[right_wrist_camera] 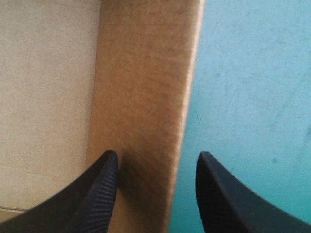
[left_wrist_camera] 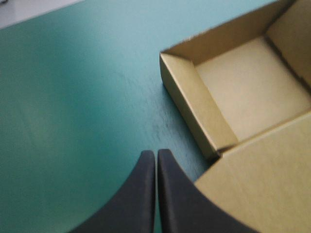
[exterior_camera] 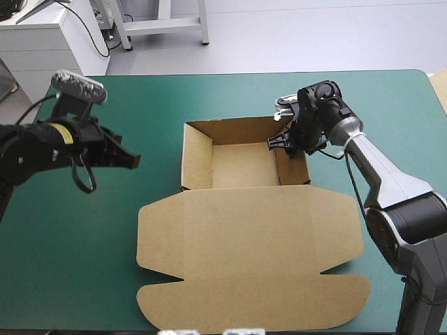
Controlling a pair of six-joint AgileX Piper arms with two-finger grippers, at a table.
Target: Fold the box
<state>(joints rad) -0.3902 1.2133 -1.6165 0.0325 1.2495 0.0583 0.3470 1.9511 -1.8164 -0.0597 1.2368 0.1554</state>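
Note:
The brown box [exterior_camera: 251,223] is an open tray with its walls raised, at the table's middle. Its lid lies flat toward the front edge. My left gripper [exterior_camera: 133,160] hovers shut, a short way left of the tray's left wall. In the left wrist view the shut left gripper [left_wrist_camera: 156,156] points past the near corner of the box [left_wrist_camera: 252,87]. My right gripper [exterior_camera: 288,145] stands open over the tray's right wall. In the right wrist view that wall of the box [right_wrist_camera: 146,73] rises between the two spread fingers of the right gripper [right_wrist_camera: 156,162], one inside the tray and one outside.
The teal-green cover [exterior_camera: 70,265] surrounds the box on all sides. The lid's rounded front flap [exterior_camera: 251,303] reaches close to the table's front edge. A pale edge [exterior_camera: 440,87] shows at the table's far right side.

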